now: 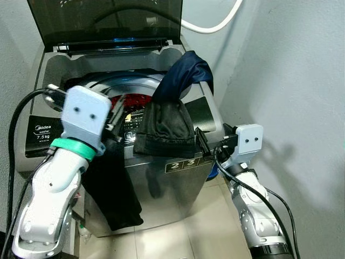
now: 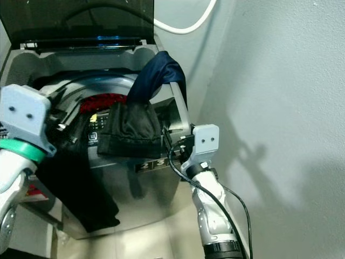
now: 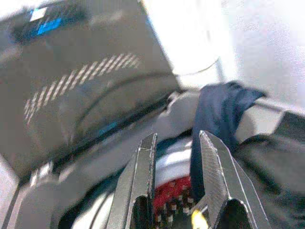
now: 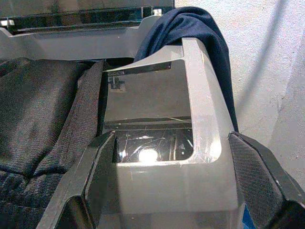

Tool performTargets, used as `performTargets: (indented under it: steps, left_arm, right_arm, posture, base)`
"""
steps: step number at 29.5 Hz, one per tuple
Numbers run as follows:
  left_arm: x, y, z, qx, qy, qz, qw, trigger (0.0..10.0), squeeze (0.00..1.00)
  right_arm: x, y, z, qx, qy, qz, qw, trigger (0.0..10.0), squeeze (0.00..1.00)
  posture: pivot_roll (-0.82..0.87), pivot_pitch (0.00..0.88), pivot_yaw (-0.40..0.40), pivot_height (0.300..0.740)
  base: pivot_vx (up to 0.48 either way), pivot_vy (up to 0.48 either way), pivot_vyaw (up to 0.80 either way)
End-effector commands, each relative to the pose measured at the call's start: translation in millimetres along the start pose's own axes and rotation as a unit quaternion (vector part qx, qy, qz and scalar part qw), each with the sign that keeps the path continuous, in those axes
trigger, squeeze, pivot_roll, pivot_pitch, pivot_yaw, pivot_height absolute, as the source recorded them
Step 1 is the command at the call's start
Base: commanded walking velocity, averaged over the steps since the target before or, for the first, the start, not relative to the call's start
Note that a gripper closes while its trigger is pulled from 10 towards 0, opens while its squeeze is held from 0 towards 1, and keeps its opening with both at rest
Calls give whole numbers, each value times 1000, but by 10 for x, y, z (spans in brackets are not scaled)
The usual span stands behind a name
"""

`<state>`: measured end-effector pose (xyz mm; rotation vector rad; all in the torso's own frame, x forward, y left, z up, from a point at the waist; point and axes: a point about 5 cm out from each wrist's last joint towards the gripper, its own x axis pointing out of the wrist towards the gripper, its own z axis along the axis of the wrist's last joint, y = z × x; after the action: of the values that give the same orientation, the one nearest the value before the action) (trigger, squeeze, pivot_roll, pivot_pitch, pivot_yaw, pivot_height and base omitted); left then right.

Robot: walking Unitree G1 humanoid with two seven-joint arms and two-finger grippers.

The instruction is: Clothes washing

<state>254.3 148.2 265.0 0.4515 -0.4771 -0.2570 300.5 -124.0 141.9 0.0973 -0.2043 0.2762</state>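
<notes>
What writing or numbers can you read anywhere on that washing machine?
"Midea" on the black label at the washing machine's front left corner.
"7.5 kg" on the same label; the word between is "washer".
"2 3" on the front control strip, below the hanging black garment.
Other panel markings are too small to read.

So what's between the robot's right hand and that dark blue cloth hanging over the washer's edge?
Seen from the right wrist, the washer's glossy grey corner panel lies between the open right hand and the dark blue cloth.
</notes>
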Motion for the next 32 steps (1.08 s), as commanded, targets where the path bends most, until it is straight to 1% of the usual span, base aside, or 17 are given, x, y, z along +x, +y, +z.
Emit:
performTargets:
  steps: [1,6,9,10,11,12,14,16,17,18,19,20,21,22,23,27,32]
  left_arm:
    - [12,-35,65,21,-21,-18,999,10000,1000]
    - [116,-42,168,77,-63,-45,994,10000,1000]
    - [135,-28,185,93,-69,-51,992,10000,1000]
    - [152,5,199,109,-74,-50,990,10000,702]
    - [152,5,199,109,-74,-50,990,10000,702]
    - [163,47,211,128,-80,-42,988,10000,8]
    - [178,116,246,174,-99,-23,979,10000,0]
    - [178,116,246,174,-99,-23,979,10000,0]
    - [184,130,268,203,-111,-19,973,10000,0]
    - [184,130,268,203,-111,-19,973,10000,0]
    - [206,169,350,240,-140,-3,961,10000,0]
    - [206,169,350,240,-140,-3,961,10000,0]
    - [243,242,426,264,-163,20,950,10000,0]
    - [243,242,426,264,-163,20,950,10000,0]
    - [266,296,474,279,-176,36,943,10000,0]
    - [273,328,433,278,-168,36,945,10000,0]
    - [231,305,261,255,-119,30,959,10000,0]
  right_arm:
    - [-16,36,-52,3,15,6,1000,10000,0]
    - [-10,38,-49,4,14,5,1000,10000,0]
    - [-9,39,-48,4,14,5,1000,10000,0]
    - [-9,40,-47,4,14,4,1000,10000,0]
    - [-9,40,-47,4,14,4,1000,10000,0]
    - [-10,40,-47,5,14,4,1000,10000,0]
    - [-11,38,-47,5,14,3,1000,10000,0]
    - [-11,38,-47,5,14,3,1000,10000,0]
    - [-11,37,-46,5,14,3,1000,10000,0]
    - [-11,37,-46,5,14,3,1000,10000,0]
    - [-9,36,-46,5,14,3,1000,10000,0]
    - [-9,36,-46,5,14,3,1000,10000,0]
    - [-6,39,-48,5,14,4,1000,10000,0]
    - [-6,39,-48,5,14,4,1000,10000,0]
    - [-4,41,-50,5,14,5,1000,10000,0]
    - [-4,42,-51,5,14,4,1000,10000,0]
    - [-11,40,-50,5,14,3,1000,10000,0]
  posture:
    - [85,28,10,740]
    - [88,24,5,740]
    - [88,24,6,740]
    - [87,25,7,740]
    - [87,25,7,740]
    - [87,25,7,740]
    - [89,27,6,740]
    - [89,27,6,740]
    - [89,27,6,740]
    - [89,27,6,740]
    - [93,25,1,740]
    - [93,25,1,740]
    - [92,24,2,740]
    - [92,24,2,740]
    - [91,23,3,740]
    - [89,20,7,740]
    - [84,22,9,740]
  base:
    - [0,0,0]
    - [0,0,0]
    - [0,0,0]
    - [0,0,0]
    - [0,0,0]
    - [0,0,0]
    - [0,0,0]
    - [0,0,0]
    - [0,0,0]
    - [0,0,0]
    - [0,0,0]
    - [0,0,0]
    - [0,0,0]
    - [0,0,0]
    - [0,0,0]
    - [0,0,0]
    - [0,0,0]
